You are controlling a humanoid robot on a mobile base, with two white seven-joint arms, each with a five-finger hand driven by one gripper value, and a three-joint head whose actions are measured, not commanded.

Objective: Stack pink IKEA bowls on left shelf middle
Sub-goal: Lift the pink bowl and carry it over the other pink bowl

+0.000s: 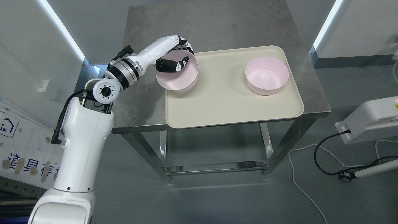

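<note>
Two pink bowls are in the head view. The nearer-left pink bowl is tilted over the left edge of the cream tray, and my left hand is shut on its rim, thumb inside and fingers outside at the back. Whether this bowl touches the tray I cannot tell. The second pink bowl stands upright on the tray's right part, apart from the hand. My left arm comes in from the lower left. The right arm does not show.
The tray lies on a steel table with a lower shelf. A white device with cables sits on the floor at the right. A printed white panel stands at the left edge.
</note>
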